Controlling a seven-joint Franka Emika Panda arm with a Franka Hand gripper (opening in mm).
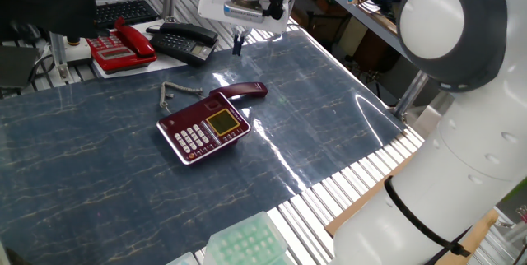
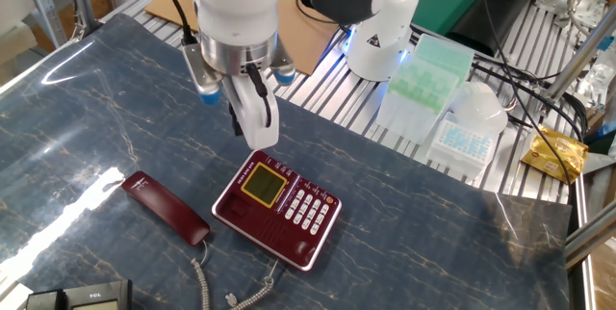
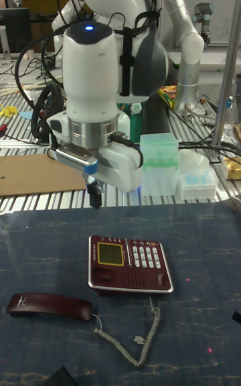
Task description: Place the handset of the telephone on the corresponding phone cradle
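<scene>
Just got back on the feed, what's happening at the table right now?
The Franka arm's gripper hangs above the table, holding nothing; its jaws are shut. The maroon handset lies flat on the table beside the dark red telephone, off its cradle, with the grey coiled cord trailing loosely between them. The handset has not been picked up yet. A bright red phone and a black phone sit at the table's far edge, untouched.

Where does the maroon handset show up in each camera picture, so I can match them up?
One fixed view: the handset lies centre, just above the telephone.
The other fixed view: lower left, left of the telephone.
Tall fixed view: bottom left, below the telephone.
Shared landmark: the telephone's yellow screen.
</scene>
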